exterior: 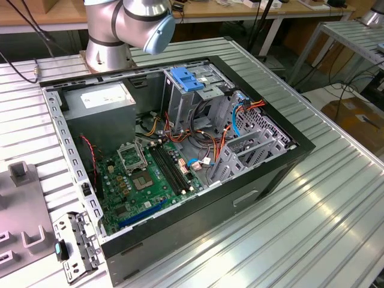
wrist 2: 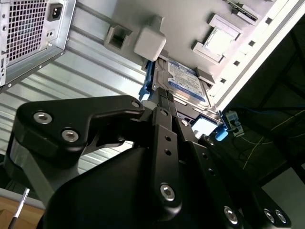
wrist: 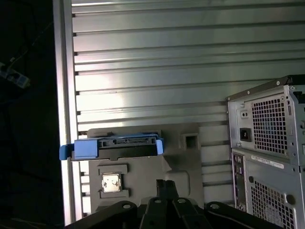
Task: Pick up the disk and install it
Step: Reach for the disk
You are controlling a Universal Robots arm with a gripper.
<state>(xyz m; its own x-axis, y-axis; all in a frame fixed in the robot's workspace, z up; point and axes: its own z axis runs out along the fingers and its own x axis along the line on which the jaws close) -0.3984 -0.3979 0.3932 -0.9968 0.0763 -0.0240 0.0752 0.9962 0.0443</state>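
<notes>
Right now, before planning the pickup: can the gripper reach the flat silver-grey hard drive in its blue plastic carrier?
Probably yes: the black gripper is close to the silver-grey disk on its grey tray, and nothing lies between them.

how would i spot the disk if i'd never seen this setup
Find the ribbed metal table by the rear of the computer case; a grey holder tray lies on it. The disk sits on that tray: a silver drive with a white-and-blue label, and its blue plastic frame sets it apart from the small square chip beside it.
</notes>
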